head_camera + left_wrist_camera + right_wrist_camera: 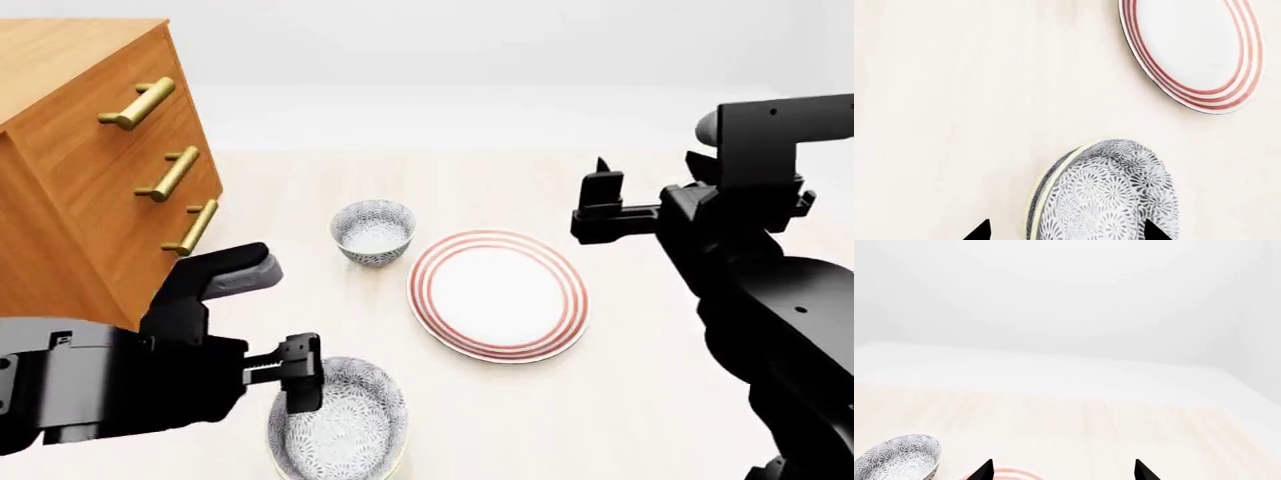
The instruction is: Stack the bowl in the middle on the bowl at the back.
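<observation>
The bowl in the middle [336, 425], grey-and-white floral, sits near the front of the pale table. My left gripper [296, 380] hovers at its far-left rim. In the left wrist view the left gripper [1066, 231] is open; one black fingertip is outside the rim and the other over the bowl [1111, 190]. Whether they touch it I cannot tell. The bowl at the back [372, 231] stands alone farther off, also seen in the right wrist view [897, 456]. My right gripper [601, 205] is open and empty in the air, right of the plate; its jaws [1063, 471] frame bare table.
A white plate with red rings [498, 294] lies between the arms, right of both bowls, also in the left wrist view [1194, 50]. A wooden drawer cabinet with brass handles [94, 170] stands at the left, close to my left arm.
</observation>
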Controlling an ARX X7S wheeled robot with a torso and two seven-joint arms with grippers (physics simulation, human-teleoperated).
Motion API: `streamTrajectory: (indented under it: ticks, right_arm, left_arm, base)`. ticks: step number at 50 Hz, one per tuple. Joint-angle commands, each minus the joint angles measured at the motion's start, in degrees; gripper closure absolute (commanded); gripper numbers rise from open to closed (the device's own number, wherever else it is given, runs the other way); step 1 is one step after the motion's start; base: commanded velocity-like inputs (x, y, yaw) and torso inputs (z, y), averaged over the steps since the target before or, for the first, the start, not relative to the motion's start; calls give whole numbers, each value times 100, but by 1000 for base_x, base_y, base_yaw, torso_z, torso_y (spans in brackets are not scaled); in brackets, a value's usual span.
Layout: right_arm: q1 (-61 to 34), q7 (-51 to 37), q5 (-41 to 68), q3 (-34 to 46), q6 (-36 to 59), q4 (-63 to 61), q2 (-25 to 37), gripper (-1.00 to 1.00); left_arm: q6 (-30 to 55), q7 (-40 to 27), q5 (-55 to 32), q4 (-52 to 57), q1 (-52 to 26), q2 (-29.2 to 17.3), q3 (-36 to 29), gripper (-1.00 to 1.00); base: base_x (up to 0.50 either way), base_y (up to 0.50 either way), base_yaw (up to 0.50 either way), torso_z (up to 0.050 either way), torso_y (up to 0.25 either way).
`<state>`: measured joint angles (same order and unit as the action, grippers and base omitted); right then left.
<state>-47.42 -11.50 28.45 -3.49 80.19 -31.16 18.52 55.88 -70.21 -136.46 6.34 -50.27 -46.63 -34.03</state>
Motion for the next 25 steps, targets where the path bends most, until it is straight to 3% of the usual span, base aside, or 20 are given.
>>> streamTrajectory:
  ticks: [1, 6, 13, 18, 25]
  right_arm:
    - [-113, -123, 188, -229, 411, -393, -105, -100]
    - [-171, -667, 978, -677, 975, -939, -127, -100]
    - [-366, -4215, 5363, -1050, 941, -872, 701, -100]
    - [-737, -6290, 7643, -500, 367, -766, 1333, -100]
    - [-1189, -7405, 8823, 232, -388, -939, 1904, -100]
  left_arm:
    - [116, 361, 410, 388, -285, -157, 437, -100]
    - [68, 877, 1404, 858, -366, -259, 1032, -100]
    - [-213, 1455, 2984, 1508, -235, -394, 1624, -100]
    - [-384, 1375, 3329, 1821, -195, -629, 1900, -100]
    - [-412, 1117, 3295, 1771, -433, -860, 2050, -100]
  base:
    - [0, 0, 0, 0, 0]
    - [0, 0, 0, 0, 0]
    - [0, 0, 0, 0, 0]
    - [0, 0, 0, 0, 0]
    - [0, 0, 0, 0, 0]
